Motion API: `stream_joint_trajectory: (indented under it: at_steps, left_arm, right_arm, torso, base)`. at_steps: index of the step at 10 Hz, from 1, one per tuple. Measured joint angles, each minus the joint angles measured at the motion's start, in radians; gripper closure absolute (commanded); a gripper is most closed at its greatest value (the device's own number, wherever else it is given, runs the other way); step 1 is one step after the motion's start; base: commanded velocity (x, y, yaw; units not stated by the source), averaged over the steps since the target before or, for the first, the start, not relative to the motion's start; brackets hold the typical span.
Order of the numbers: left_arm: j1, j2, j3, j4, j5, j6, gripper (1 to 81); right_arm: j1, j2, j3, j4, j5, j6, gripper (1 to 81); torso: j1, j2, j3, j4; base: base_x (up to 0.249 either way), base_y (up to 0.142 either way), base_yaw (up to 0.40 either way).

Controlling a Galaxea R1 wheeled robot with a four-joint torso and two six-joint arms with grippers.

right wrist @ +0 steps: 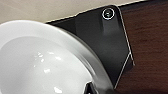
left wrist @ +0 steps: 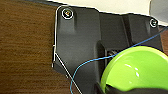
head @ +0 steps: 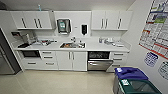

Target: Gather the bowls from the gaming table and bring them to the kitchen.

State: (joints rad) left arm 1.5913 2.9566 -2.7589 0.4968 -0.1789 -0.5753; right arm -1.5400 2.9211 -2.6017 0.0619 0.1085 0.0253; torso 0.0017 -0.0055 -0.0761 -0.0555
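Observation:
The kitchen lies ahead in the head view: white cabinets (head: pixel 32 20), a white countertop (head: pixel 95 46) and an inset steel sink (head: pixel 72 45). A bright lime green bowl (left wrist: pixel 135 70) sits large in the left wrist view, and my left gripper (left wrist: pixel 107 88) is shut on its rim. A white bowl (right wrist: pixel 42 65) shows close up in the right wrist view, with my right gripper (right wrist: pixel 93 90) shut on its edge. The gaming table shows only in the wrist views.
A paper-towel dispenser (head: pixel 63 26) and a soap dispenser (head: pixel 84 29) hang above the sink. A dishwasher (head: pixel 99 61) stands under the counter and a steel fridge (head: pixel 6 58) at the left. Blue-lidded and green bins (head: pixel 131 81) stand near right, below wall posters (head: pixel 156 27).

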Motion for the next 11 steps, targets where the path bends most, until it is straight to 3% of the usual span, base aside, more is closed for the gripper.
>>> stream_joint_trajectory:
  at_steps: [11]
  left_arm:
    - [0.004, -0.001, 0.0, 0.0, 0.0, 0.0, 81.1]
  right_arm:
    - [-0.009, 0.003, 0.0, 0.0, -0.002, 0.0, 81.1]
  torso:
    - [-0.001, 0.0, 0.0, 0.0]
  base:
    - [0.108, 0.0, 0.0]
